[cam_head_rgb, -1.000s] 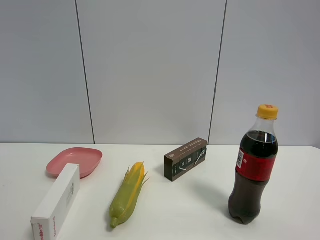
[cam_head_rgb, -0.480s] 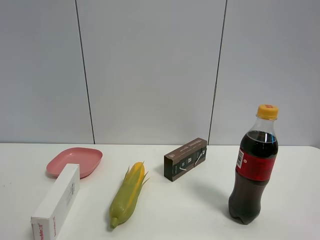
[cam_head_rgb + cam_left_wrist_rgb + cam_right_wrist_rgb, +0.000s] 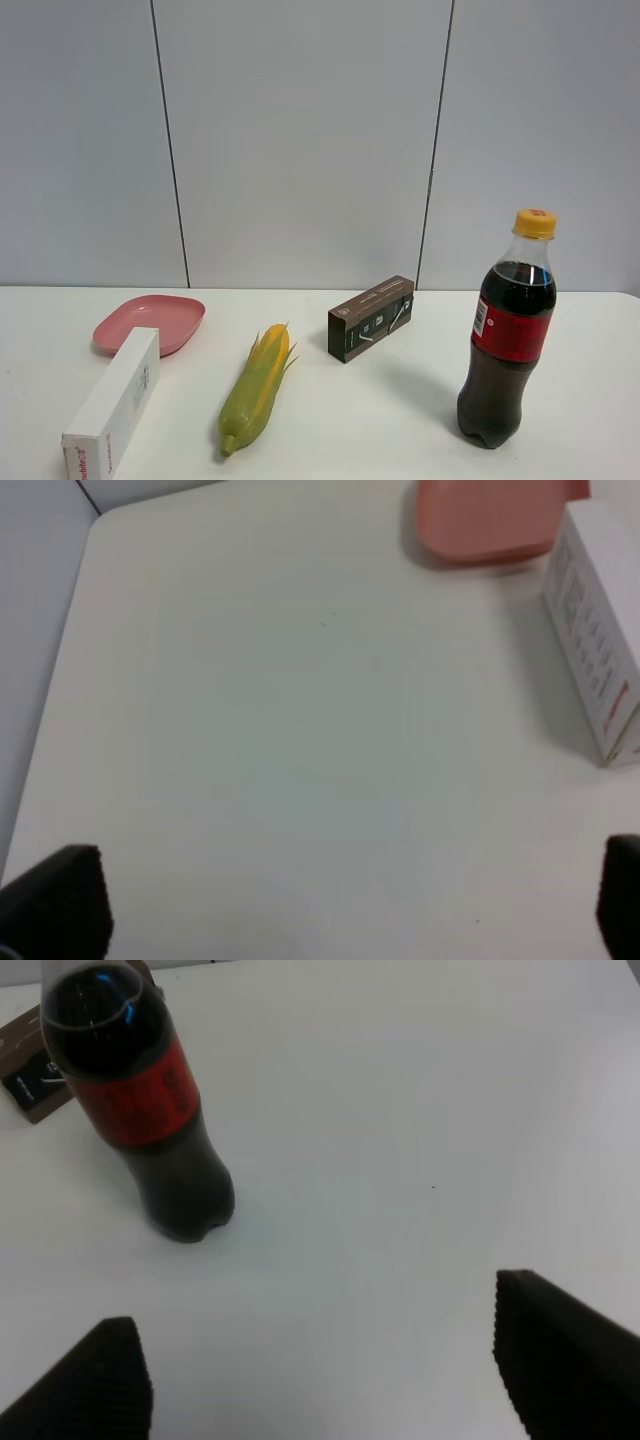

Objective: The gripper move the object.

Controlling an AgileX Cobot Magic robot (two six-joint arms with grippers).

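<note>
The long white carton [image 3: 115,402] with red lettering on its near end lies on the white table at the front left, just in front of the pink plate. Its side also shows in the left wrist view [image 3: 598,670]. Neither gripper shows in the exterior view. The left gripper [image 3: 345,905] is open and empty; its dark fingertips [image 3: 62,900] hover above bare table, apart from the carton. The right gripper [image 3: 335,1365] is open and empty, with its fingertips [image 3: 565,1350] above the table near the cola bottle.
A pink plate [image 3: 150,322] sits behind the carton. A corn cob [image 3: 256,388] lies at centre, a small dark brown box [image 3: 370,317] behind it. A cola bottle [image 3: 507,335] stands upright at the right, also in the right wrist view [image 3: 135,1090].
</note>
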